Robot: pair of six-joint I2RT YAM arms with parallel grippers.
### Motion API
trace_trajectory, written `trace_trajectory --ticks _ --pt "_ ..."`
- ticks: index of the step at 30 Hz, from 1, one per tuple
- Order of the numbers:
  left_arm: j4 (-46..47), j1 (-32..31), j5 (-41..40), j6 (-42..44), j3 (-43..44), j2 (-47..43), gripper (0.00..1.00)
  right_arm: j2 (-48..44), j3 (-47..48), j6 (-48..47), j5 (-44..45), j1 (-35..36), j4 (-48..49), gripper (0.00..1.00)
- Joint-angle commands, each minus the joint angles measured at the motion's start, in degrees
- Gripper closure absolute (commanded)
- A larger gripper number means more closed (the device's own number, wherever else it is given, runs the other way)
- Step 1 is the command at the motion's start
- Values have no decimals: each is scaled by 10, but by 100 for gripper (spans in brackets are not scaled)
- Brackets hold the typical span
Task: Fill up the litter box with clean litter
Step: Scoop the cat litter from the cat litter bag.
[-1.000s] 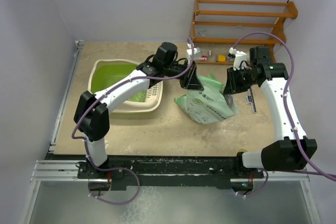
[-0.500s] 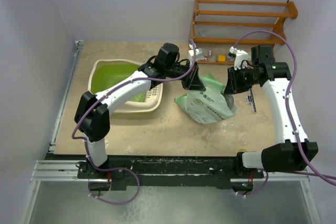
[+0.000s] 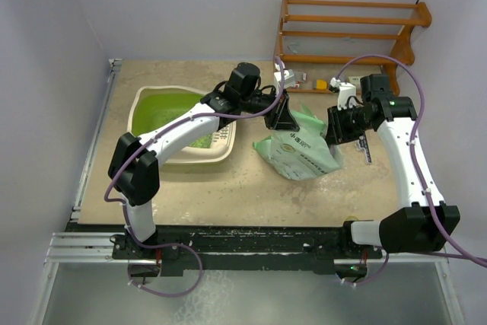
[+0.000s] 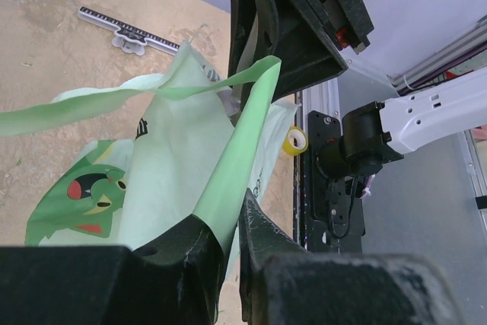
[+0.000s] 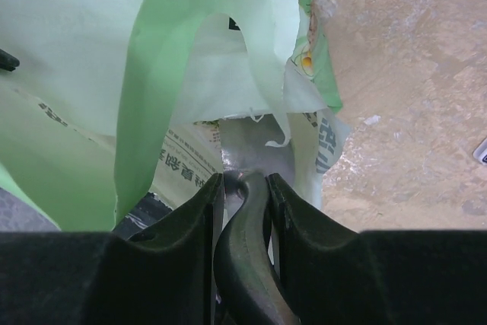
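Observation:
The cream litter box (image 3: 146, 95) with its lime-green inside sits at the left, with a patch of green litter (image 3: 201, 141) near its right end, partly hidden by my left arm. A pale green printed bag (image 3: 299, 150) lies at the middle. My left gripper (image 3: 280, 118) is shut on the bag's raised top edge (image 4: 242, 146). My right gripper (image 3: 335, 129) is at the bag's right side, closing on a dark curved handle (image 5: 245, 264). The handle's grey end reaches into the bag's open mouth (image 5: 221, 66).
A wooden rack (image 3: 350, 32) stands at the back right with small items (image 3: 304, 79) at its foot. A black ruler-like strip (image 3: 366, 146) lies right of the bag and also shows in the left wrist view (image 4: 129, 32). Walls close the left, back and right.
My right gripper has shifted slightly down and left toward the bag's mouth. My left gripper still holds the bag's edge in nearly the same place.

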Motion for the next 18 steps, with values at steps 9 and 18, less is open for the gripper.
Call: trace_trajectory --ticks 9,18 --pt "26 -3 6 -2 0 -4 89 -16 19 -11 8 -2 -30 76" --pt "27 -3 7 -4 3 -2 89 -50 9 -38 59 -4 -63 100"
